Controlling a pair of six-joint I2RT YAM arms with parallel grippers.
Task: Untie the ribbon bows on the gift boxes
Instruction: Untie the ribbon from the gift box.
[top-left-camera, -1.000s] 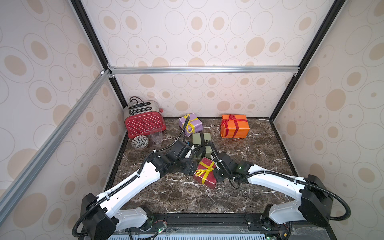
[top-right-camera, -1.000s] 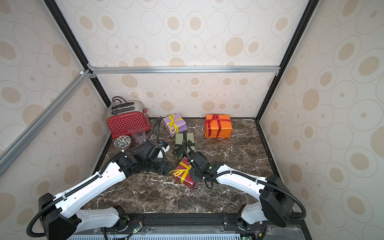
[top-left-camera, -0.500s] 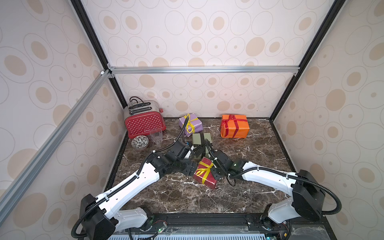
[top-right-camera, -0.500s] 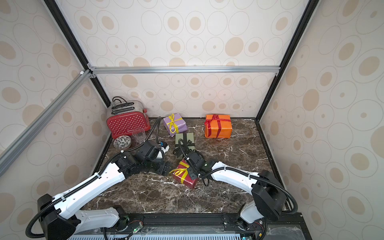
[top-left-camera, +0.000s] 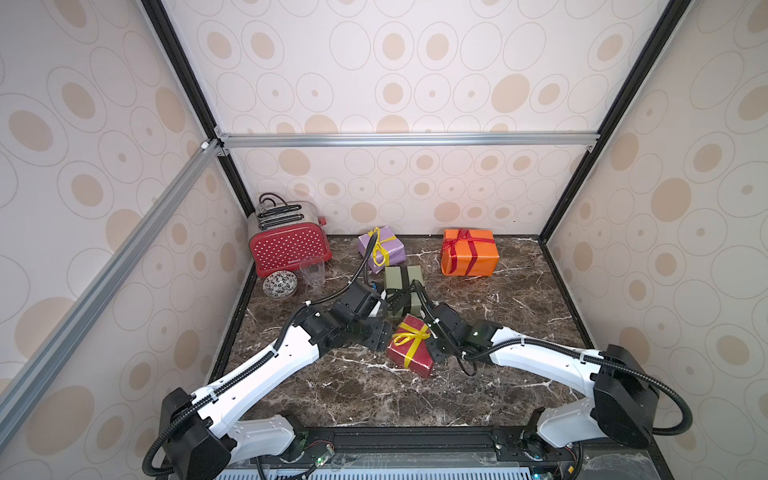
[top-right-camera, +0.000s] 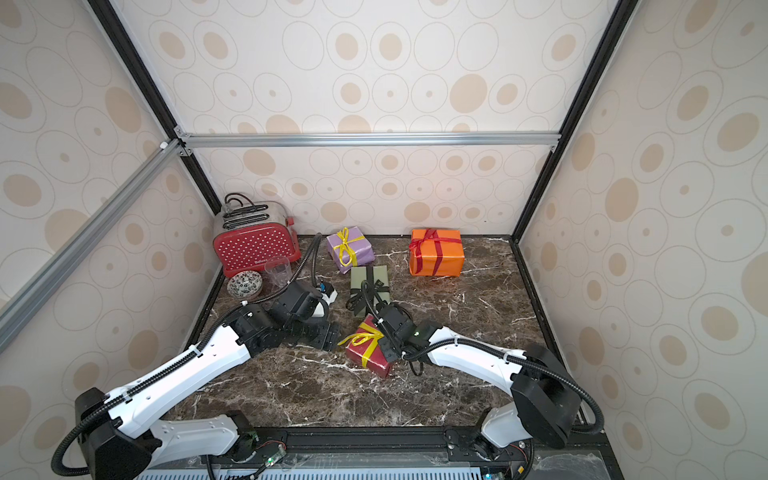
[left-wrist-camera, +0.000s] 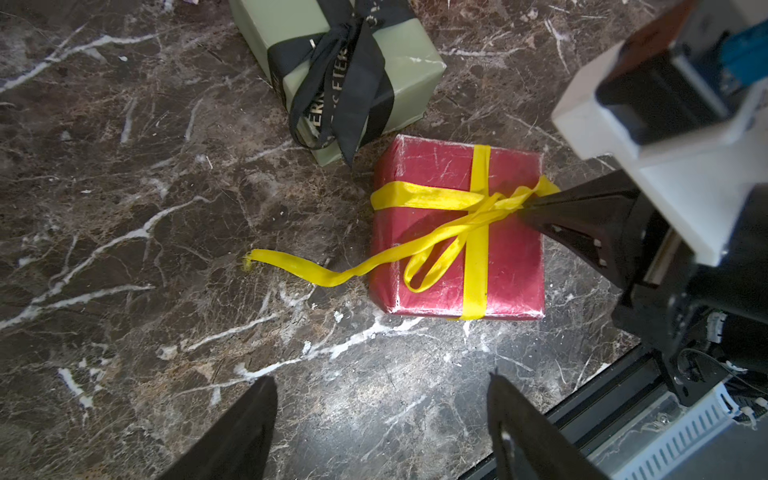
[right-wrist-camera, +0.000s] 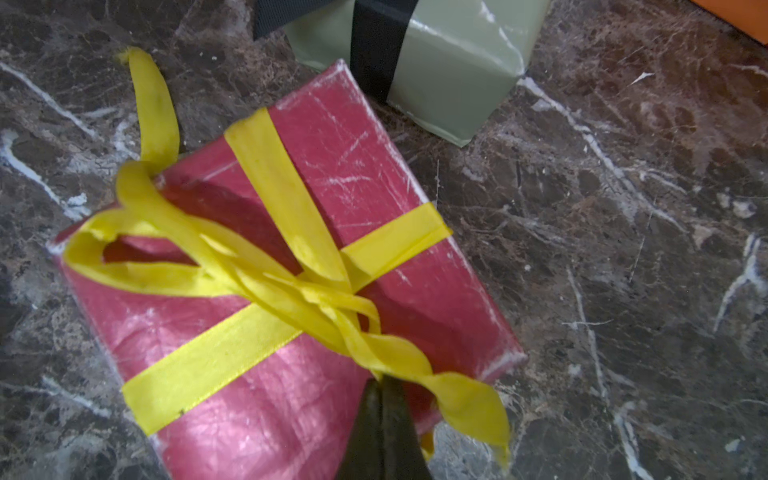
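Note:
The dark red gift box (top-left-camera: 409, 359) (right-wrist-camera: 257, 399) lies mid-table with a yellow ribbon bow (left-wrist-camera: 478, 210) (right-wrist-camera: 328, 295) on top. One loop (left-wrist-camera: 432, 264) still stands, and one tail (left-wrist-camera: 291, 266) trails onto the marble. My right gripper (right-wrist-camera: 382, 380) (left-wrist-camera: 527, 212) is shut on a yellow strand close to the knot. My left gripper (left-wrist-camera: 381, 376) (top-left-camera: 379, 337) hangs open beside the box, holding nothing. Behind sits the olive green box (top-left-camera: 402, 286) with its black lettered bow (left-wrist-camera: 345, 79). The lilac box (top-left-camera: 380, 249) and the orange box (top-left-camera: 469, 251) still carry tied bows.
A red white-dotted toaster (top-left-camera: 291, 245), a clear cup (top-left-camera: 312, 272) and a patterned bowl (top-left-camera: 279, 284) stand at the back left. Patterned walls close in three sides. The olive box nearly touches the red box's far corner.
My right gripper has edged in over the red box and shut on the yellow strand. The left arm has barely moved and stays open.

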